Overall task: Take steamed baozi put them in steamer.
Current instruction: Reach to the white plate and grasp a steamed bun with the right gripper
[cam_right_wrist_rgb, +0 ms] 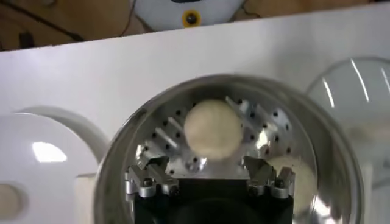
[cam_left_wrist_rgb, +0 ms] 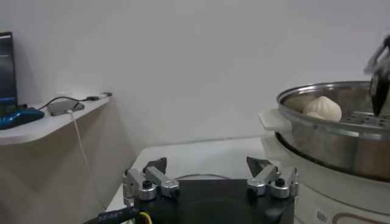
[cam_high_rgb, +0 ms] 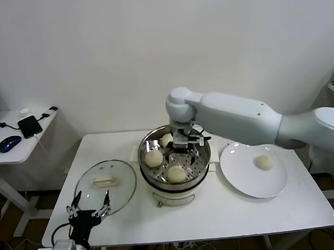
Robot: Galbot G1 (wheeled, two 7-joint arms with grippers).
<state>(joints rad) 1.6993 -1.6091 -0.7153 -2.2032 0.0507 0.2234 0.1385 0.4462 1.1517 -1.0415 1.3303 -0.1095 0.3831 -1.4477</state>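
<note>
**Three buns in the pot, one on the plate**

The right arm reaches across the white table [cam_high_rgb: 227, 211] from the right, and its right gripper [cam_high_rgb: 182, 148] hangs over the open steamer [cam_high_rgb: 175, 183], just above the perforated tray. Its fingers [cam_right_wrist_rgb: 149, 176] stand wide apart with nothing between them; from the wrist camera a baozi [cam_right_wrist_rgb: 212, 129] lies on the tray just beyond the fingertips, clear of both.

The steamer is a shiny steel pot on a cream-white base, sitting at the middle of the table. From the head view I count three steamed baozi in it: one toward the near edge [cam_high_rgb: 177, 173], one on the side of the robot's left [cam_high_rgb: 153, 157], and one at the far rim [cam_high_rgb: 166, 139], partly behind the gripper. The wrist camera also catches a second bun [cam_right_wrist_rgb: 300, 176] beside the gripper's body, half hidden.

A fourth baozi [cam_high_rgb: 265, 162] sits alone on the flat white plate [cam_high_rgb: 242, 180], just beside the steamer on the robot's right.

On the other side of the pot lies the round glass lid [cam_high_rgb: 120, 192] with its cream handle, flat on the table.

The left gripper [cam_high_rgb: 89, 210] is held up at the table's near-left edge, close to the lid, its fingers [cam_left_wrist_rgb: 146, 182] spread and empty.

Off to the left, a small side desk [cam_high_rgb: 11, 153] carries a blue mouse [cam_high_rgb: 9, 143] and a dark phone [cam_high_rgb: 30, 126] on a cable.
</note>
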